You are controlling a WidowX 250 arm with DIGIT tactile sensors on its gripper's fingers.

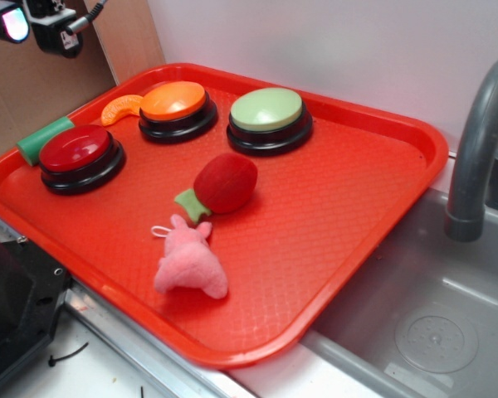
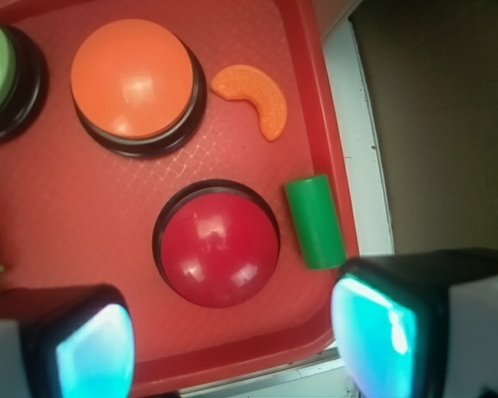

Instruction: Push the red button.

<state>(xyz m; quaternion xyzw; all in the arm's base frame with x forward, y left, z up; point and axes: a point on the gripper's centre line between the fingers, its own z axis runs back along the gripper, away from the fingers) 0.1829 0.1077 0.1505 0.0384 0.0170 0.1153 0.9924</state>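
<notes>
One glossy dark-red domed push button [image 2: 218,250] on black base sits below and between the wide-spread fingers of the gripper [image 2: 232,344], untouched, green cylinder [image 2: 315,220] beside.

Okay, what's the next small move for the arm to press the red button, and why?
Probably lower the tool while shifting it slightly toward the glossy dark-red domed button. In the wrist view the open fingertips hang above the red plastic tray's near rim, with the button just beyond them and untouched; the green cylinder lies close beside it.
</notes>
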